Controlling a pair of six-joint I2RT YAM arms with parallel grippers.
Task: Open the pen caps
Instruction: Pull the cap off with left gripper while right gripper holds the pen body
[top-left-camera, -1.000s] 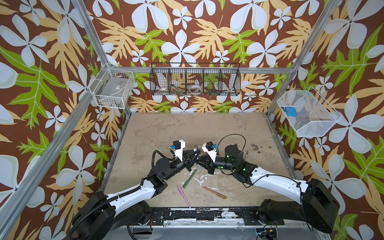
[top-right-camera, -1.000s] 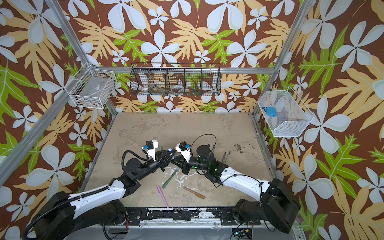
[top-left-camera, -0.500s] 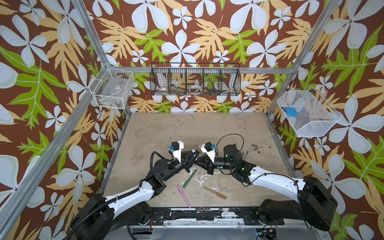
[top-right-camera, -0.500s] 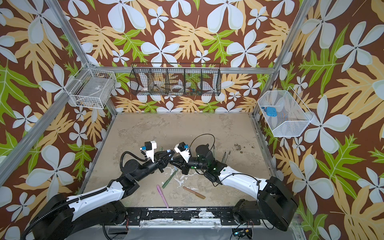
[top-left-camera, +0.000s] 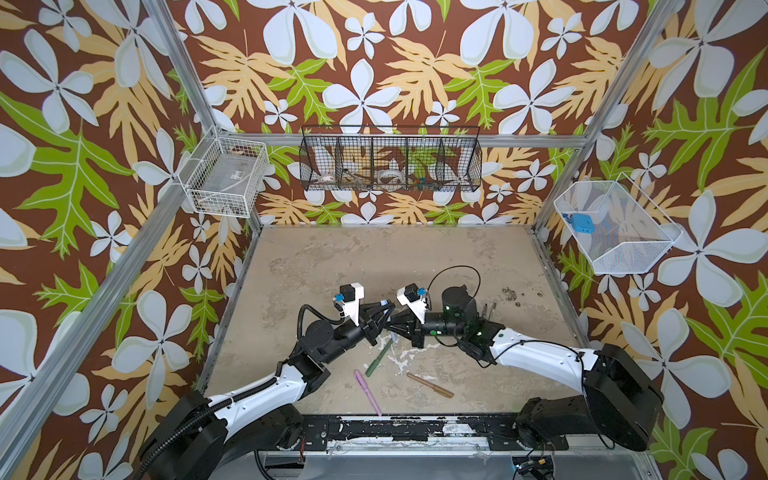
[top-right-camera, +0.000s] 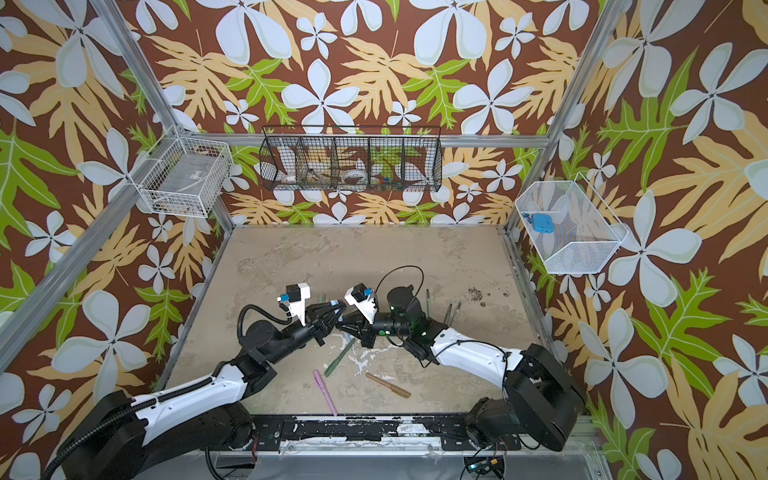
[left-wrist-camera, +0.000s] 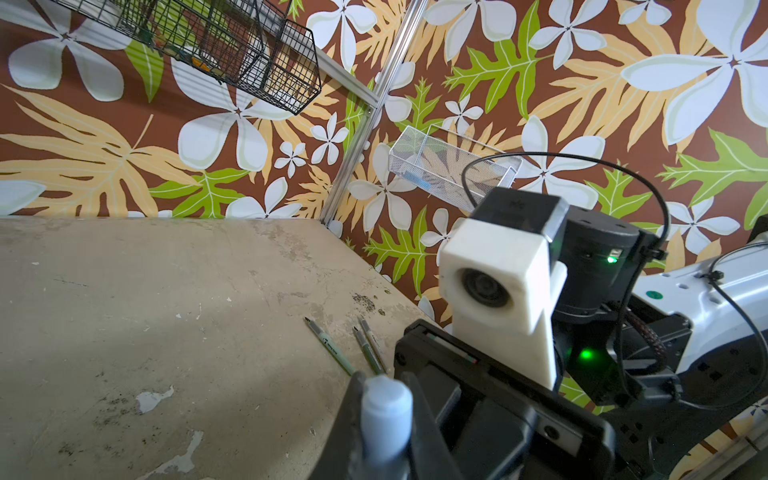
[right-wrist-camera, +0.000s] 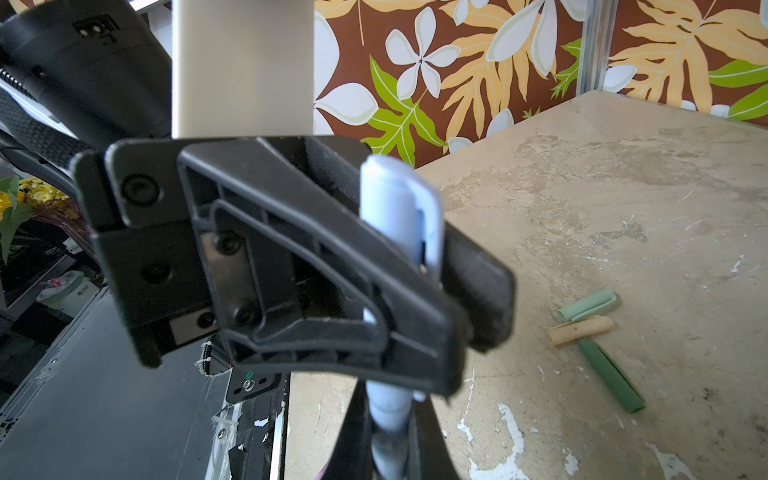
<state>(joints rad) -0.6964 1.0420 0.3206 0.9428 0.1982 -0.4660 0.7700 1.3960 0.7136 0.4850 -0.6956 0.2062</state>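
Observation:
A light blue pen hangs over the table middle, clamped from both sides. My left gripper (top-left-camera: 387, 311) (left-wrist-camera: 386, 419) is shut on its light blue pen cap (right-wrist-camera: 399, 216) (left-wrist-camera: 386, 409), whose clip shows in the right wrist view. My right gripper (top-left-camera: 392, 328) (right-wrist-camera: 388, 440) is shut on the pen body (right-wrist-camera: 386, 409). The cap's lower end shows just below the left jaw. Capped green (top-left-camera: 378, 358), pink (top-left-camera: 366, 390) and brown (top-left-camera: 430, 384) pens lie on the table near the front. Two loose green caps (right-wrist-camera: 588, 305) and a beige cap (right-wrist-camera: 579, 330) lie behind the grippers.
Three uncapped pen bodies (top-left-camera: 490, 309) (left-wrist-camera: 368, 349) lie on the table behind the right arm. A black wire basket (top-left-camera: 390, 164) hangs on the back wall. White baskets hang at left (top-left-camera: 224, 183) and right (top-left-camera: 615, 228).
Both grippers, still clamped on the light blue pen, have drifted slightly to the left. Nothing else has moved.

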